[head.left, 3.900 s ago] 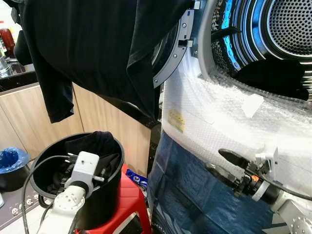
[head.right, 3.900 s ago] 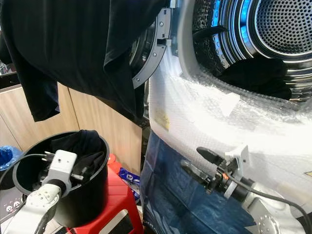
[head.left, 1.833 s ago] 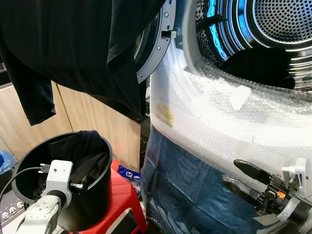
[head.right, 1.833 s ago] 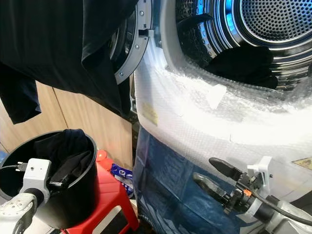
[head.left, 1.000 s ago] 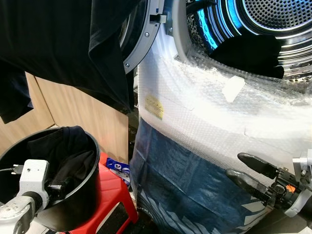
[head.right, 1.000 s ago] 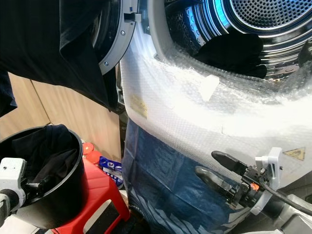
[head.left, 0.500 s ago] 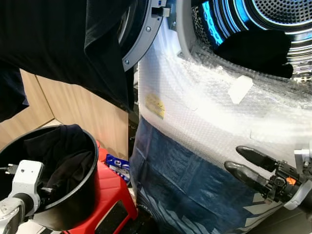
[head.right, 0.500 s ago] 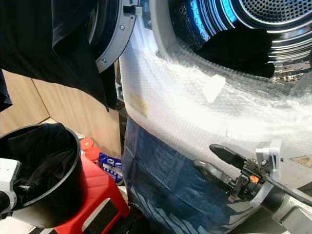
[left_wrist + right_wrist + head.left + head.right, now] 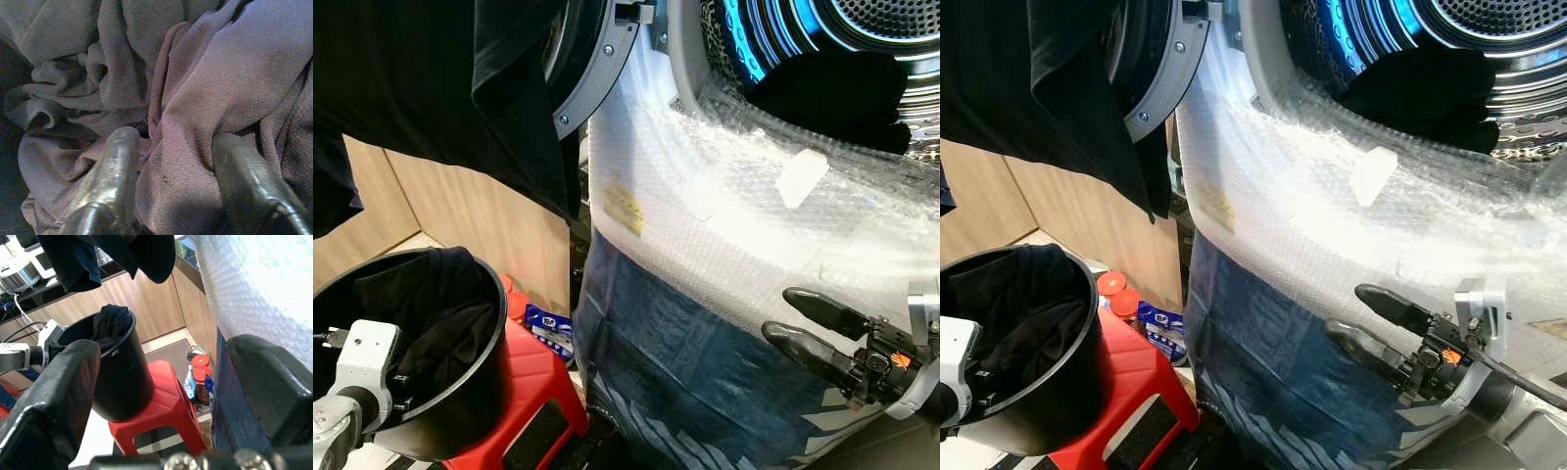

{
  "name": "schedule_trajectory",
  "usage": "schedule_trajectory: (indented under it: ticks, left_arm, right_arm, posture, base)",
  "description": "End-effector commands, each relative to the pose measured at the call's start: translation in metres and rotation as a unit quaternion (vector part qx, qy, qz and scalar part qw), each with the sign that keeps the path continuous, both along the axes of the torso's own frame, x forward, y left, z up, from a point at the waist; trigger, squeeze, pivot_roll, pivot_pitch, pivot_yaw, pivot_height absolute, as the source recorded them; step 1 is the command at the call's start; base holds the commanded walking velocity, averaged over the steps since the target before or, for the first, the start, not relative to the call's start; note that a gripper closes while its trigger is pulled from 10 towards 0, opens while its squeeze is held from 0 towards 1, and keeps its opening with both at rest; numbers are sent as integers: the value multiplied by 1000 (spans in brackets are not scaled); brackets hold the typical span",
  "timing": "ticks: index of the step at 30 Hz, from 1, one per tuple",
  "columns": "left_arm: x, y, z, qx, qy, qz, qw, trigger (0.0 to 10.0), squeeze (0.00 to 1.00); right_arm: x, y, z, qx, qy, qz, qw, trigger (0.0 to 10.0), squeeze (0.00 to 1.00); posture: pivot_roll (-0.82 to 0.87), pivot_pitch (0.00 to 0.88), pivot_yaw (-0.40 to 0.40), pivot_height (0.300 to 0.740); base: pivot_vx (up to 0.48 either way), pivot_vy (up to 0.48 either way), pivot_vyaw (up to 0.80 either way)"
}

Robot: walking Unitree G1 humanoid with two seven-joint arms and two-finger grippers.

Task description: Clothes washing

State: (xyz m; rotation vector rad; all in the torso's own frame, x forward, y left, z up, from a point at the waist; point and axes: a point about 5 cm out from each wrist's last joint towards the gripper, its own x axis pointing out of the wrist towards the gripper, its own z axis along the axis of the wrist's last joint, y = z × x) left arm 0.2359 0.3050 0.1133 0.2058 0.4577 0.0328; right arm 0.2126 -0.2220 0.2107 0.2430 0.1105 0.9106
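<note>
- At about 8 o'clock in the left eye view, the left gripper (image 9: 168,171) reached down into the black bucket (image 9: 480,392); its wrist view showed the two fingers spread apart and pressed into the dark clothes (image 9: 195,98), a fold of cloth lying between them — whether they had pinched it could not be told.
- The bucket stood on a red stool (image 9: 533,392), with the heap of dark laundry (image 9: 431,304) filling it.
- Just past the stool, at the foot of the wooden cabinet (image 9: 509,235), a blue packet (image 9: 548,323) lay; two red-lidded jars (image 9: 1116,294) beside it appeared in the right eye view and in the right wrist view, and partly in the left eye view.
- At 11 o'clock a dark garment (image 9: 440,88) hung over the open washer door (image 9: 597,69), hiding most of the door.
- Centre to 1 o'clock: the washing machine (image 9: 724,215), its front wrapped in bubble wrap, with more dark clothing (image 9: 832,93) inside the drum (image 9: 891,24).
- At 4 o'clock the right gripper (image 9: 798,321) hung before the machine's blue lower panel (image 9: 685,362) — fingers parted, holding nothing.
</note>
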Motion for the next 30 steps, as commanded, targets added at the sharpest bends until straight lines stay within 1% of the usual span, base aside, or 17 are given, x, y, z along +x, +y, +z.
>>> schedule_trajectory:
  ticks: [1, 17, 30]
  left_arm:
    - [-3, -2, -7, -1, 15, -3, 1000, 0, 0]
    - [-1, -5, -6, 1, 10, -9, 1000, 0, 0]
    - [1, -4, -2, 12, -1, -7, 1000, 0, 0]
  right_arm:
    - [-3, -2, 3, -7, -3, 1, 1000, 10000, 0]
    - [-4, -2, 4, -5, -3, 5, 1000, 10000, 0]
    - [-2, -2, 4, -4, -6, 4, 1000, 10000, 0]
  posture:
    - [-87, 204, -105, 740]
    - [-86, 198, -104, 740]
    - [-80, 193, -105, 740]
  base:
    - [0, 0, 0]
    - [0, 0, 0]
    - [0, 0, 0]
